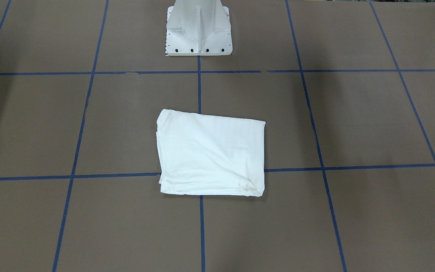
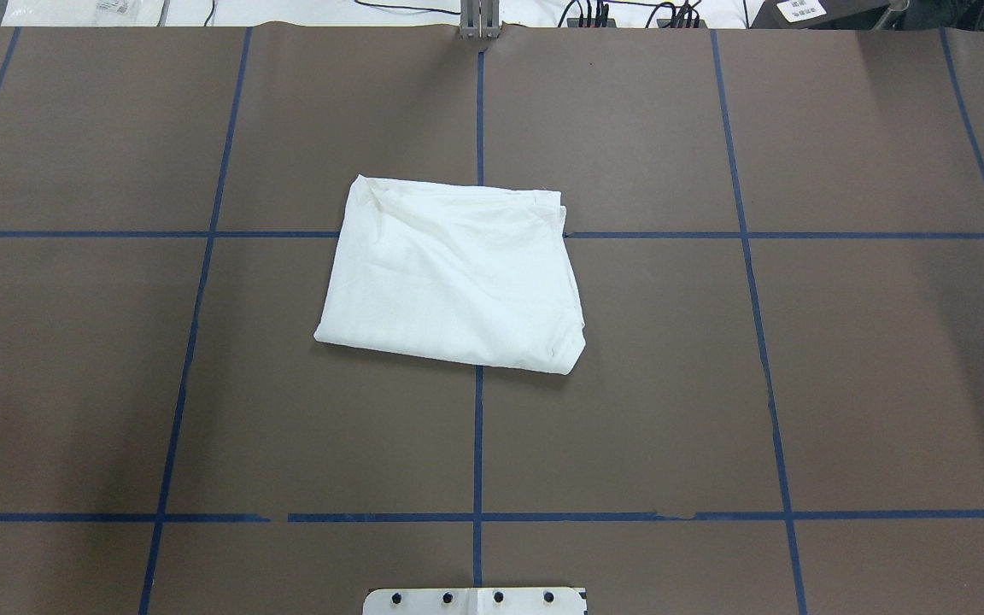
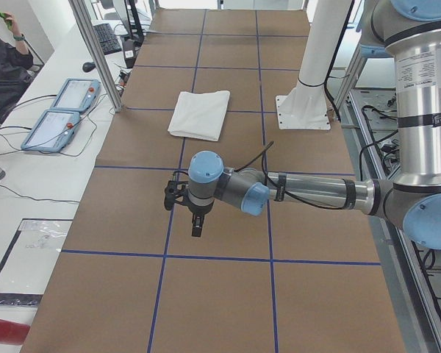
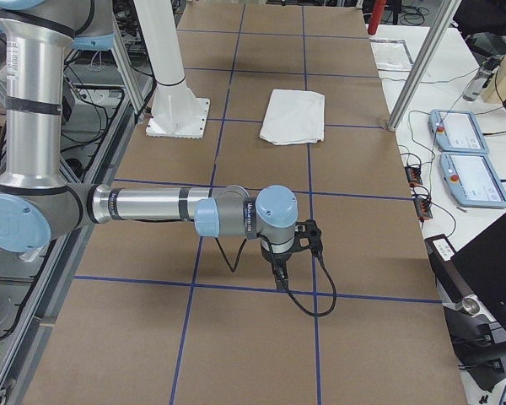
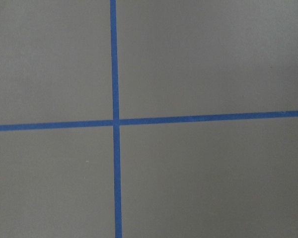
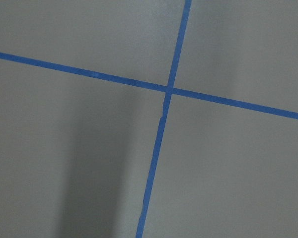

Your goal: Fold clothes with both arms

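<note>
Long table [image 2: 885,384] under brown paper, ruled into big squares by blue tape [image 2: 478,444]. Near its middle, just in front of the white pedestal [image 1: 198,34]: a white shirt [image 2: 453,273], folded to a rough rectangle, lying flat across a tape crossing, touched by nothing. Well apart from it, one at each end of the table: the left arm [image 3: 316,193] and the right arm [image 4: 143,205], both stretched out low and level. Left gripper [image 3: 196,223] and right gripper [image 4: 278,268] pointing down over bare paper, nowhere near the shirt. Cannot tell from these side views whether spread or pressed together.

Looks like the closing stage: folds made, only tidying or retreat left. To finish well, check the shirt's near right corner, seen from behind the robot, with its bulging layers and a fold poking out. For another pass, bring both grippers in together from opposite sides, pinch through all layers at matching corners, lift low and lay over evenly, so as not to drag the stack askew. Otherwise keep clear and leave the pile alone.

Paper smooth and matte, with a few nicks in the tape lines. Along the far side of the table: aluminium posts [image 3: 94,51], two blue-framed control tablets [image 3: 51,129], loose cables, a seated person [image 3: 4,62] at the corner.
</note>
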{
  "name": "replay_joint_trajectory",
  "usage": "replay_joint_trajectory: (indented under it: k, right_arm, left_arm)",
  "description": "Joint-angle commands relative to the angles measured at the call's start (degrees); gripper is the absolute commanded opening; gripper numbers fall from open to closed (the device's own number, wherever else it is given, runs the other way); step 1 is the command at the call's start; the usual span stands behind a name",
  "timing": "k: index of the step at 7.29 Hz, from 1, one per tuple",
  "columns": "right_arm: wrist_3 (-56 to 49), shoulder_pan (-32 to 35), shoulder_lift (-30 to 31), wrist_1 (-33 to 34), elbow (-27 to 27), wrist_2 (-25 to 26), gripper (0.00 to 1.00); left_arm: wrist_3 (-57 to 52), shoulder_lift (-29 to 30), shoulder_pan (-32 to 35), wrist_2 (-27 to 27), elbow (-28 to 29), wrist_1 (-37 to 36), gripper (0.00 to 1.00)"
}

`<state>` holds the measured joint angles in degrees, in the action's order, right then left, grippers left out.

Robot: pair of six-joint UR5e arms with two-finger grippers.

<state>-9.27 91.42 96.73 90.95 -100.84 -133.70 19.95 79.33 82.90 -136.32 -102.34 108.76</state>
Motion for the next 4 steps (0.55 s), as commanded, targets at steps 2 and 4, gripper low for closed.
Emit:
replay_joint_trajectory:
  k: [2, 4]
  right_arm:
    - [-0.5, 0.1, 1.9, 2.7, -1.0, 4.3, 1.00]
    - [-0.2, 0.1, 4.8, -3.9, -0.7, 4.1, 1.00]
  left_arm:
    - [0.0, -4.0, 3.1, -1.6, -0.1, 0.0, 1.00]
    - [0.0, -5.2, 3.6, -1.5, -0.5, -2.8, 1.00]
